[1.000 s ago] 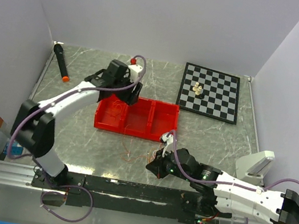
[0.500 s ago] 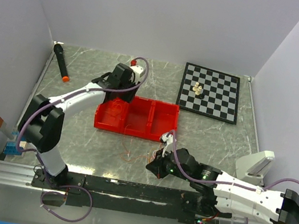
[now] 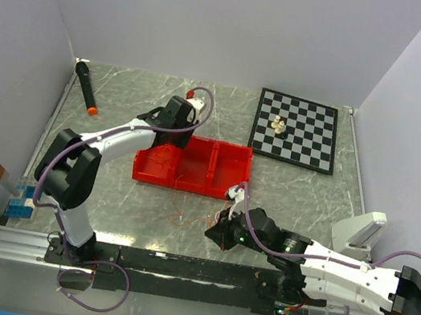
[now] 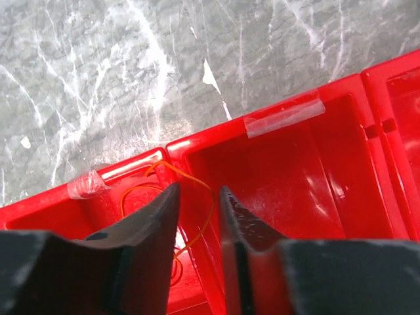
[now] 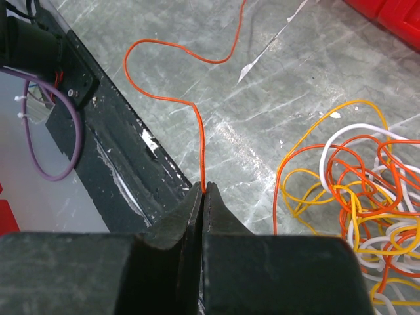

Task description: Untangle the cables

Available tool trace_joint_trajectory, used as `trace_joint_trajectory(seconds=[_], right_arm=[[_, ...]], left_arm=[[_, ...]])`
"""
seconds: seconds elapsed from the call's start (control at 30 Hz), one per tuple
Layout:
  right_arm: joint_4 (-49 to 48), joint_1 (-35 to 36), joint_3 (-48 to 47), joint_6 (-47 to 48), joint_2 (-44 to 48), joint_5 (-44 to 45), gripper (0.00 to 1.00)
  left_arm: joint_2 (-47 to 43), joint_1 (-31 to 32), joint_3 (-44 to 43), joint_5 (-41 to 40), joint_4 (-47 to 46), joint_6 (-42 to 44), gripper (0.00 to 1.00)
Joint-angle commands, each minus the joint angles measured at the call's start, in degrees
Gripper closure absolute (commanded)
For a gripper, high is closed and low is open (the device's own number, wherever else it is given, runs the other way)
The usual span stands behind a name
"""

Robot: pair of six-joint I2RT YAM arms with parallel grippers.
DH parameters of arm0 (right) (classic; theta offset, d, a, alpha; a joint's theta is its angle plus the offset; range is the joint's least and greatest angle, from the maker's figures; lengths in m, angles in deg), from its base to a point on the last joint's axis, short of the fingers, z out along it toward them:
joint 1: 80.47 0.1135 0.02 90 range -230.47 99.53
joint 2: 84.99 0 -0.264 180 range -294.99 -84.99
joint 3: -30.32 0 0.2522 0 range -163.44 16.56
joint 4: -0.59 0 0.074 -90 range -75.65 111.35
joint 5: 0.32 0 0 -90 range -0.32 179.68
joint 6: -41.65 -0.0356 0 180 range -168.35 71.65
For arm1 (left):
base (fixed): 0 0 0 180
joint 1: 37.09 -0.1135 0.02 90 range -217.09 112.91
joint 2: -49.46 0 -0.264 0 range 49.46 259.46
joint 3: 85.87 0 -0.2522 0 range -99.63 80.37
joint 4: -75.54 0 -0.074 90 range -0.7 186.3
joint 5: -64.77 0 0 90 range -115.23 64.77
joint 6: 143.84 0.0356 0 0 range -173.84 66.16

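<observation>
A loopy clump of orange, yellow and white cables [image 5: 367, 197] lies on the marble table. From it a single orange-red strand [image 5: 201, 144] runs into my right gripper [image 5: 203, 187], which is shut on it. In the top view that gripper [image 3: 220, 231] sits low, in front of the red tray [image 3: 229, 165], with thin strands [image 3: 180, 213] just left of it. My left gripper [image 4: 198, 189] hovers over the tray's [image 4: 295, 190] back left part [image 3: 182, 124]. Its jaws are partly open on either side of a divider wall. A loose orange cable [image 4: 212, 207] lies in the left compartment and loops between them.
A chessboard [image 3: 295, 129] with pale pieces [image 3: 279, 125] lies at the back right. At the back left is a black marker [image 3: 86, 87]. Blue blocks [image 3: 18, 205] sit off the left edge, and a white object [image 3: 361, 229] sits at the right. The black rail [image 3: 175, 264] runs along the near edge.
My left arm has come down lower over the tray's back left part, and its jaws have narrowed. The right arm has held still with the strand pinched.
</observation>
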Motion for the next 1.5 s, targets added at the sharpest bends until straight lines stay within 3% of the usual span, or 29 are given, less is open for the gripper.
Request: trace_joint_trajectory(seconds=[0.0,0.13,0.2,0.63,0.93,1.07,1.33,1.43,1.47], right_arm=[[-2.25,-0.57,0.38,-0.51,0.64,0.16,1.00],[-2.33,-0.65,0.56,-0.60,0.64,-0.10,1.00],[-2.42,-0.65,0.73,-0.69,0.46,-0.19,1.00],[-2.95,-0.65,1.26,-0.95,0.37,-0.63,1.00],[-3.21,-0.65,0.21,-0.60,-0.68,-0.72,1.00],[-3.30,-0.65,0.29,-0.77,-0.68,-0.72,1.00],[-3.30,-0.65,-1.02,0.10,-2.61,-0.98,1.00],[-3.30,-0.65,-2.07,0.63,-3.67,-1.33,1.00],[-3.30,-0.57,-2.34,0.81,-3.85,-1.42,1.00]], left_arm=[[-0.45,0.44,0.49,-2.70,-2.08,-1.32,0.71],[-1.85,0.53,0.23,-3.58,-2.08,-1.76,0.91],[-2.91,0.52,-0.12,-3.67,-1.64,-1.84,0.95],[-9.94,-3.95,7.08,-7.44,-2.69,-0.97,0.99],[-6.44,-3.96,11.30,-4.64,-4.71,0.00,0.98],[-6.07,-3.87,9.99,-1.92,-3.31,0.44,0.85],[-13.98,-3.96,4.02,8.27,6.17,5.35,0.36],[-16.88,-4.31,1.47,14.06,11.35,10.53,0.20],[-18.11,-4.57,0.76,15.83,12.67,12.03,0.19]])
